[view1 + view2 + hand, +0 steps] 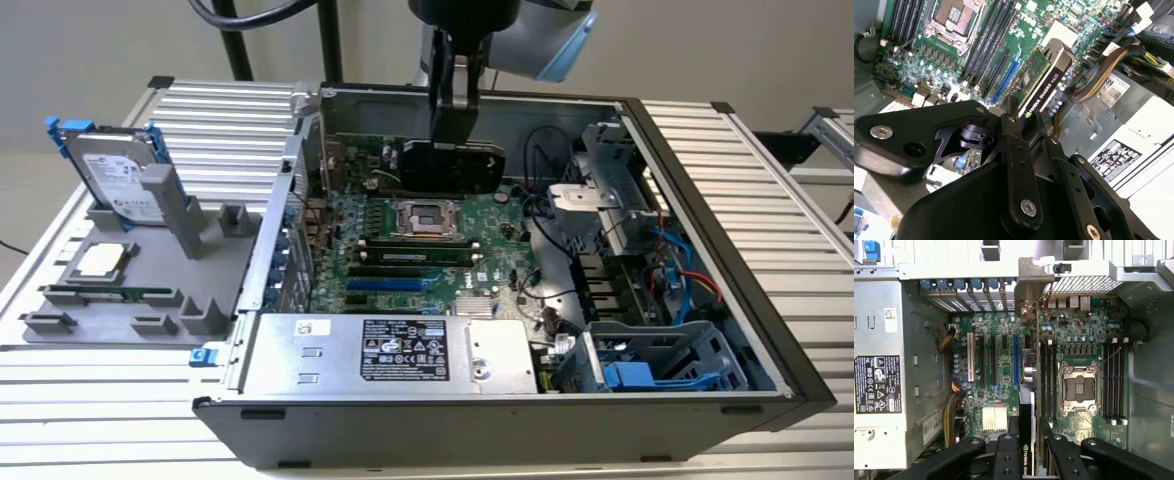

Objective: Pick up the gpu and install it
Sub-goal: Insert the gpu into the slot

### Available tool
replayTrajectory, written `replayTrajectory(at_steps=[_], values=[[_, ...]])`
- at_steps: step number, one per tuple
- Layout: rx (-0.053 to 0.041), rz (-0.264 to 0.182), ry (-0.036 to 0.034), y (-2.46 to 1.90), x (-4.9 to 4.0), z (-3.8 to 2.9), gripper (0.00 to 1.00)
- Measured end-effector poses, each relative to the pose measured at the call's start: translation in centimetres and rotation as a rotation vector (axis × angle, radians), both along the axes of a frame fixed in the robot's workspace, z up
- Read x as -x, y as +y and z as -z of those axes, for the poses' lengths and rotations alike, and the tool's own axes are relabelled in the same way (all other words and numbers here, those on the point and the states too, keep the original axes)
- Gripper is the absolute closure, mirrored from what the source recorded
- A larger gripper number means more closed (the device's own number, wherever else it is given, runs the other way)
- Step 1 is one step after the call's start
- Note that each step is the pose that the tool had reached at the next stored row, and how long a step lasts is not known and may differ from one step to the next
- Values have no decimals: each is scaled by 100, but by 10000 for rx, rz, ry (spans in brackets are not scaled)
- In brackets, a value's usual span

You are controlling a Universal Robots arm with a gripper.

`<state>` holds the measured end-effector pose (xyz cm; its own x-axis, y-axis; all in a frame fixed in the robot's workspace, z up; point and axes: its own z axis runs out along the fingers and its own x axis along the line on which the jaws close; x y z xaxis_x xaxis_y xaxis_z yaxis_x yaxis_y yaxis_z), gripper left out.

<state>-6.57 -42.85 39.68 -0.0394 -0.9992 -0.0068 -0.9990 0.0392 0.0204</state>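
Observation:
The gpu (447, 165), a green card with a black cooler shroud, hangs edge-down over the far part of the motherboard (400, 270) inside the open computer case (747, 300). My gripper (451, 135) is shut on its top edge. In both wrist views the card shows edge-on between the black fingers: gpu (1046, 82) and gripper (1021, 122), gpu (1029, 405) and gripper (1028, 437). Its silver end bracket (1029, 282) faces the rear slot wall. It hangs just beside the blue expansion slot (1015, 360). I cannot tell whether it touches the board.
The CPU socket (427, 215) and memory slots (1114, 380) lie beside the card. A power supply (387, 350) fills the case's near side, with cables (561, 230) and a drive cage (667, 360) on the exterior view's right. A grey fixture (80, 330) outside holds a hard drive (114, 175).

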Motion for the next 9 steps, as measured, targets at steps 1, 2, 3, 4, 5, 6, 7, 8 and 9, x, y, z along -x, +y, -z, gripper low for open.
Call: replayTrajectory(at_steps=[1, 2, 3, 4, 5, 6, 7, 8, 9], values=[[1, 0, 0, 0, 0, 5, 100], [4, 0, 0, 0, 0, 9, 100], [6, -1, 0, 0, 0, 13, 100], [10, -1, 0, 0, 0, 17, 100], [14, 0, 0, 0, 0, 21, 100], [18, 0, 0, 0, 0, 25, 100], [23, -1, 0, 0, 0, 30, 100], [27, 0, 0, 0, 0, 35, 100], [30, 0, 0, 0, 0, 40, 100]])
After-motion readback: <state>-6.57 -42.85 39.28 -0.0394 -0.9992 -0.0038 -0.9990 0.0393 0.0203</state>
